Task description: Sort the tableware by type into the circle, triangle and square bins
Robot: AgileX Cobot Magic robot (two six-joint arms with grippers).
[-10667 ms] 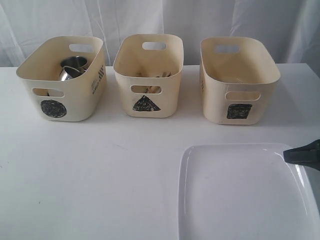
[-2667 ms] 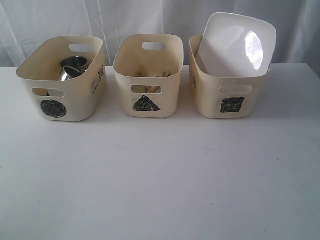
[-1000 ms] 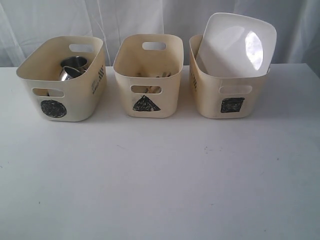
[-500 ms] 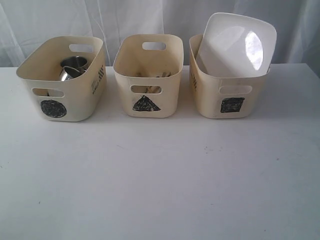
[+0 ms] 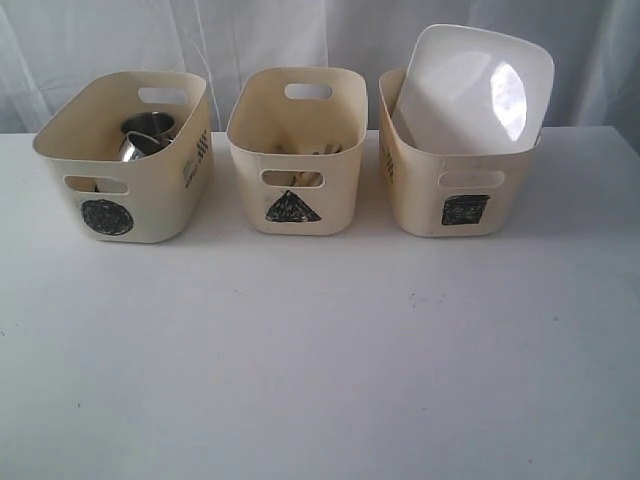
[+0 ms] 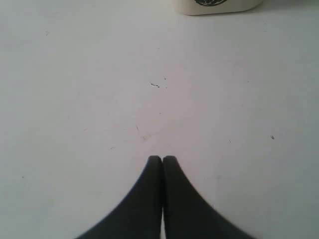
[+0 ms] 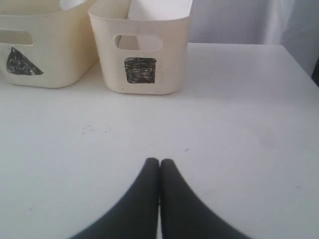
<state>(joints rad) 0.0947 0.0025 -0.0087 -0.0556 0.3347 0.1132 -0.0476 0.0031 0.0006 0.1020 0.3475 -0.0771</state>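
Observation:
Three cream bins stand in a row at the back of the white table. The circle bin (image 5: pixel 120 200) on the left holds shiny steel mugs (image 5: pixel 147 133). Wooden chopsticks (image 5: pixel 312 151) show inside the triangle bin (image 5: pixel 296 190) in the middle. A large white plate (image 5: pixel 472 90) leans upright in the square bin (image 5: pixel 460 195) on the right. Neither arm shows in the exterior view. My left gripper (image 6: pixel 162 158) is shut and empty over bare table. My right gripper (image 7: pixel 159 160) is shut and empty too, well short of the square bin (image 7: pixel 144 74) and the triangle bin (image 7: pixel 45 59).
A white curtain (image 5: pixel 300 40) hangs behind the bins. The table's right edge (image 7: pixel 299 64) shows in the right wrist view. The foot of one bin (image 6: pixel 217 6) peeks into the left wrist view.
Earlier the plate lay on the table at front right with my right gripper at its edge; now it leans in the square bin. Neither the bins nor the plate has moved in the last second.

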